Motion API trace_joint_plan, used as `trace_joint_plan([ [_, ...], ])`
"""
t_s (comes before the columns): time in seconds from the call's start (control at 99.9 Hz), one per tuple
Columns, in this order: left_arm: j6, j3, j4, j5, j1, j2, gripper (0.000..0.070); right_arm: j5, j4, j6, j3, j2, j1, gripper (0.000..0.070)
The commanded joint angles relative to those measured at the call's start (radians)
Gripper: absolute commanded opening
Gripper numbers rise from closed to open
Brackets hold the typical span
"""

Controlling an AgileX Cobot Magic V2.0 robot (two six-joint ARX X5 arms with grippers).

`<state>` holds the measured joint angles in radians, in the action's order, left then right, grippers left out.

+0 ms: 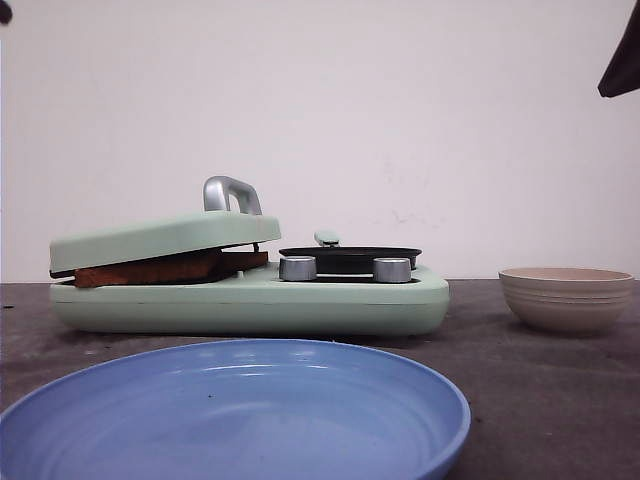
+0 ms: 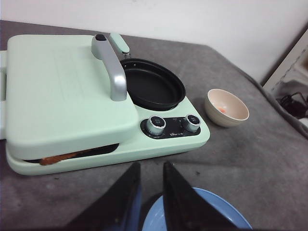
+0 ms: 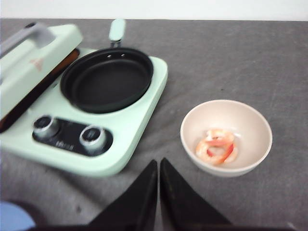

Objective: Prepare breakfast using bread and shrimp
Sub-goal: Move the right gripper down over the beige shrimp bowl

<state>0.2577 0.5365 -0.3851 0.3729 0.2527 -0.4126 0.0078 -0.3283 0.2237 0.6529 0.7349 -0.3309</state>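
The bread (image 1: 150, 268) lies inside the mint-green breakfast maker (image 1: 250, 300), under its nearly closed lid (image 1: 165, 238). Only the brown crust shows, also in the left wrist view (image 2: 62, 156). The shrimp (image 3: 216, 146) are pink-orange curls in a beige bowl (image 3: 226, 137) to the right of the maker, and they also show in the left wrist view (image 2: 222, 109). My left gripper (image 2: 151, 166) hovers in front of the maker above a blue plate (image 2: 207, 214), jaws a narrow gap apart and empty. My right gripper (image 3: 158, 163) is shut and empty, between the maker and the bowl.
The maker's right half holds an empty black pan (image 1: 350, 258) with two silver knobs (image 1: 298, 268) in front. The lid has a silver handle (image 1: 230, 193). The large blue plate (image 1: 230, 410) sits nearest the front. The beige bowl (image 1: 565, 298) stands at the right on the grey table.
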Motion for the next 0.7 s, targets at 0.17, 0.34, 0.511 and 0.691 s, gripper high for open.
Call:
trace_joint_plan([
  [0.17,0.1,-0.181,0.099,-0.04,0.0,0.118,0.0,-0.181,-0.092,0.028,0.172,0.18,0.212,0.0],
  [0.34,0.089,-0.213,0.083,-0.045,0.0,0.153,0.0,-0.313,-0.136,0.027,0.248,0.303,0.358,0.0],
  [0.511,0.083,-0.219,0.081,-0.063,0.0,0.153,0.0,-0.404,-0.164,0.042,0.303,0.441,0.463,0.0],
  [0.691,0.074,-0.219,0.082,-0.063,0.0,0.153,0.0,-0.449,-0.189,0.038,0.327,0.555,0.506,0.0006],
])
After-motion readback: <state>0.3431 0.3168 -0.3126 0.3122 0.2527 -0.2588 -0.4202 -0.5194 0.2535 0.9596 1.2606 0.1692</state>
